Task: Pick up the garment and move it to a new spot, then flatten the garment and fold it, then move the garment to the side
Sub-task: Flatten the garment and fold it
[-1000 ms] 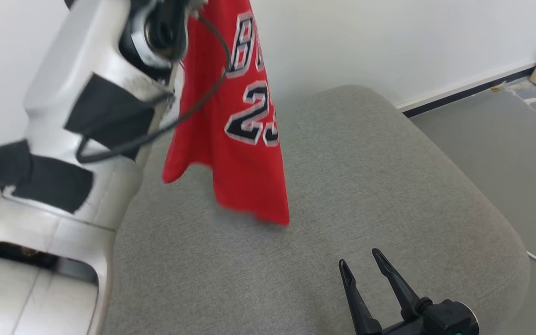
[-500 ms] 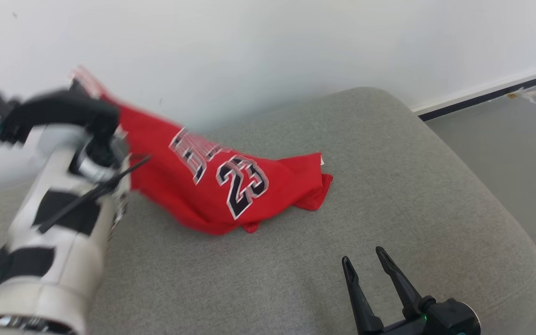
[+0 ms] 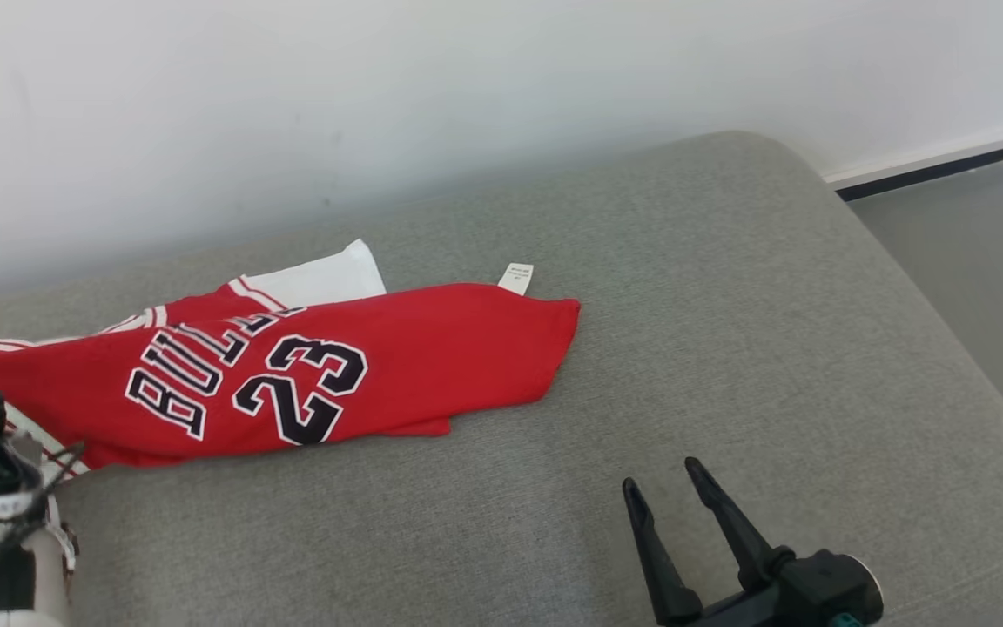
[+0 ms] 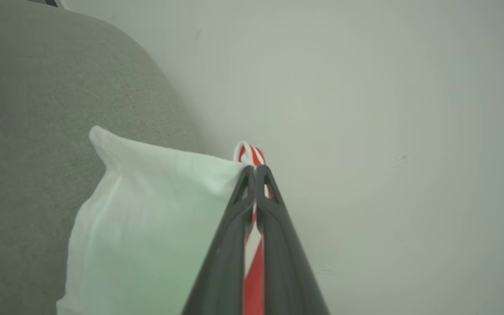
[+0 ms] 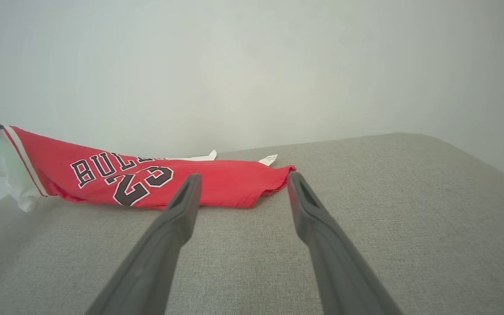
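The red garment (image 3: 397,348) is spread on the grey cushion (image 3: 728,287) near the wall (image 3: 501,78), and its striped edge is pinched in the closed left hand (image 4: 254,173), probably so that the cloth can be pulled flat. The right hand (image 3: 660,472) is held wide and empty, apart from the garment, ready for flattening

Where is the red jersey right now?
Head view: the red jersey lies left on the grey cushion, its striped edge pinched in the left gripper.
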Robot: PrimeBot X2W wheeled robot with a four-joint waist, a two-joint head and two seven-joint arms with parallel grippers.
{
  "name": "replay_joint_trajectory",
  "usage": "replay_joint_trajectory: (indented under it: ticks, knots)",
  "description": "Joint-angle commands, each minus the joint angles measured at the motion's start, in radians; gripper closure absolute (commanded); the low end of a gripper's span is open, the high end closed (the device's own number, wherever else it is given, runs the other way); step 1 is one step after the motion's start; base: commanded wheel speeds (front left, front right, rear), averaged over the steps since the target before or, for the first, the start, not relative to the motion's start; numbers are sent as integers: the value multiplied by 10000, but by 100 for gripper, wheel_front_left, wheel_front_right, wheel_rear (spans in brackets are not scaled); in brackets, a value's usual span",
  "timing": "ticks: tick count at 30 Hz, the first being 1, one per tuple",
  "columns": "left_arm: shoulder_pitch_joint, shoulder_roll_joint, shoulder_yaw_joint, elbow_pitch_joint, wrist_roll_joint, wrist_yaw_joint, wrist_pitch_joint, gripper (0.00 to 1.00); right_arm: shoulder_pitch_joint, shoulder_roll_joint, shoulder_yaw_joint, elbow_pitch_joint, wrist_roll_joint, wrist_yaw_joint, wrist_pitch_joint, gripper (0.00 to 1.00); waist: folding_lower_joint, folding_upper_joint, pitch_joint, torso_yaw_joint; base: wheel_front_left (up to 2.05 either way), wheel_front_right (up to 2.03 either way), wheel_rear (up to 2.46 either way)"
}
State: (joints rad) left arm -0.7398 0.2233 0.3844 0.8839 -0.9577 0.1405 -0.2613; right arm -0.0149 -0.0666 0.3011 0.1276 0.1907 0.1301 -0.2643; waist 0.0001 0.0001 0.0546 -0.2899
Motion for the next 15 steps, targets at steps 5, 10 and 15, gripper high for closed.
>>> replay_joint_trajectory:
  ticks: [5, 10, 15]
  knots:
    - [921, -446, 918, -924, 1705, -662, -34, 0, -473, -187, 494, 717, 187, 13, -8, 0, -1, -1, 141, 465, 0, 0, 0]
    - [1807, -654, 395, -1973, 3846, -1621, -35, 0, -1164, -279, 1090, 1982, 520, 13, -8, 0, -1, -1, 53, 1028, 0, 0, 0]
    - [2708, -928, -166, -3425, 5572, -2114, -29, 0, -1844, -192, 1326, 3202, 933, 13, -9, 0, -1, -1, 9, 1635, 0, 0, 0]
